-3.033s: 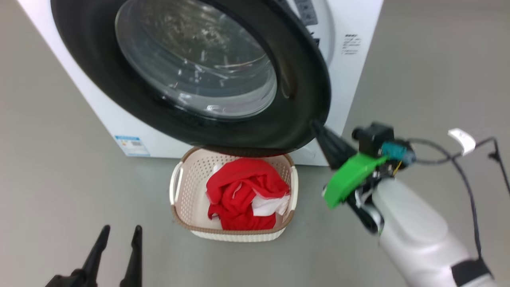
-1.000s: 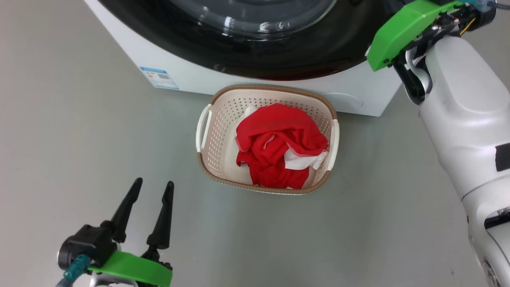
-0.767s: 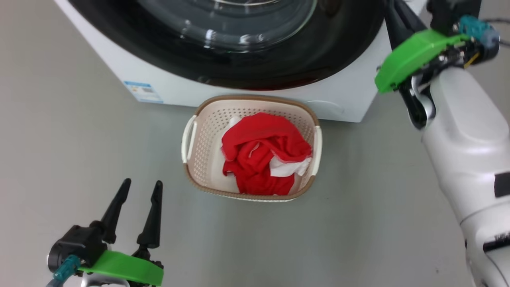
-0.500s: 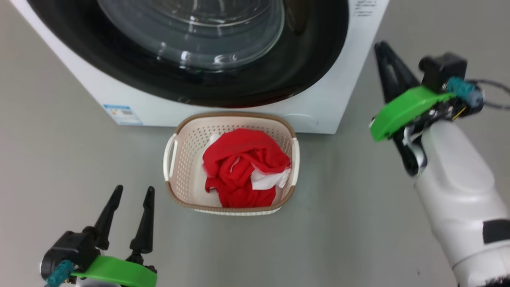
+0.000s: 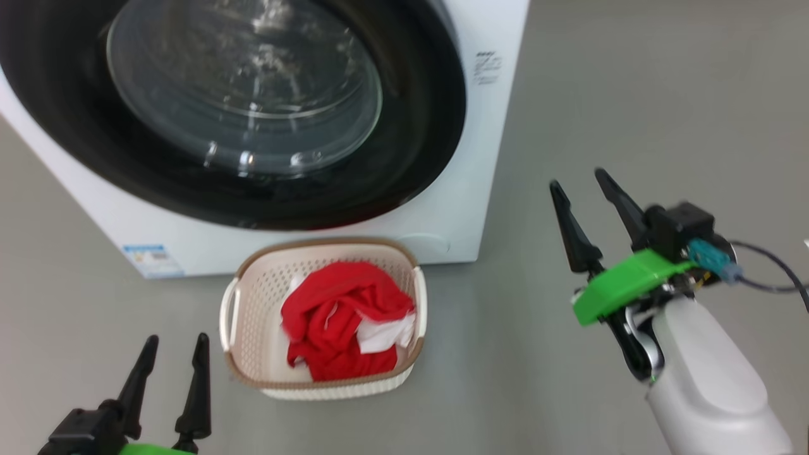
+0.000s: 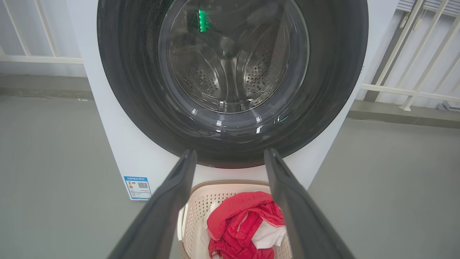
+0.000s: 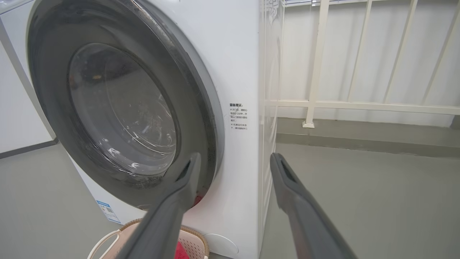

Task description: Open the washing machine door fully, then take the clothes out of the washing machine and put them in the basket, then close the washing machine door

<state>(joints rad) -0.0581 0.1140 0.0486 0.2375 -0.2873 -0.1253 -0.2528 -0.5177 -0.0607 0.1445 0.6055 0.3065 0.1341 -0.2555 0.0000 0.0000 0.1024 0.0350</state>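
While the washing machine door lay left of the nearer right pincer, that pincer stood wide, empty. The left pincer did too.

The washing machine door is rimmed in glossy black plastic around a clear, reflective glass window. Behind it a shiny perforated steel drum is seen from the left wrist, and the washing machine is cased in smooth white panels. The basket is moulded in cream perforated plastic with a brown woven-look rim, and the clothes are seen as soft red cloth with white cloth parts. The floor is finished in smooth matt grey, while the right gripper is fitted with matt dark fingers, a bright green plastic bracket and a smooth pale forearm shell.
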